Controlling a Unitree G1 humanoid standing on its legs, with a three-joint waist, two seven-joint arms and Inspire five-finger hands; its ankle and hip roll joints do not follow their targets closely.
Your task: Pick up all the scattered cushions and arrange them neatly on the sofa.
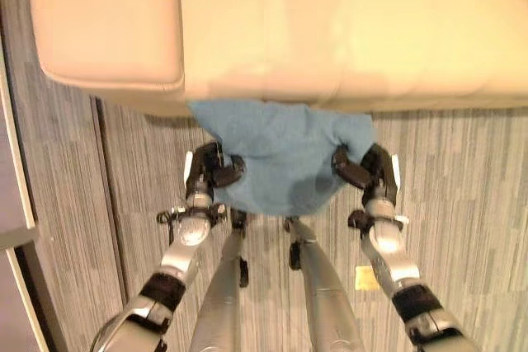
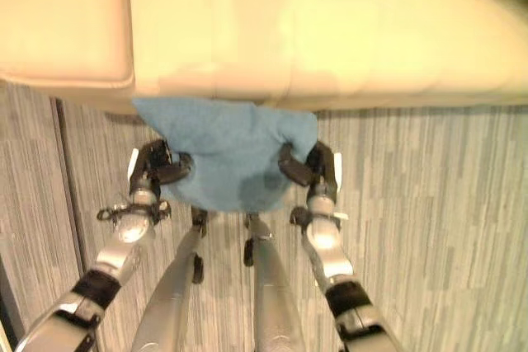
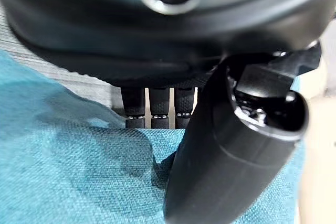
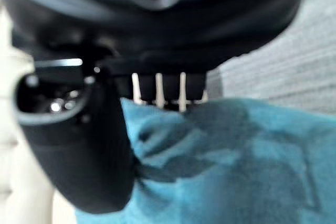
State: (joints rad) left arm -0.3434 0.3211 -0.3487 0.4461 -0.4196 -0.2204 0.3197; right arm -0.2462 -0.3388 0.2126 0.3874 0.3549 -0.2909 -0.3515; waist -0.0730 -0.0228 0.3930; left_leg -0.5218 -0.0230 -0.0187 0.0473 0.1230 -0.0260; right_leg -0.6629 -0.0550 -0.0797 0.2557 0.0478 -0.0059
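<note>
The blue cushion (image 1: 280, 154) hangs just in front of the sofa (image 1: 346, 30), with the left hand (image 1: 213, 169) and right hand (image 1: 363, 167) pinching its two sides, and it could slip to the floor (image 1: 462, 187) because each grip catches only its edge.

cushion (image 1: 280, 154) far edge at front of sofa (image 1: 330, 30)

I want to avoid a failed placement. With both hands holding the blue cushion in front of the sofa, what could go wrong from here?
1. The left hand and right hand pinch only the side edges of the blue cushion, so the soft fabric may slip out.
2. The cushion's far edge meets the front of the sofa; pushed forward without more lift, it may catch and fold there.
</note>
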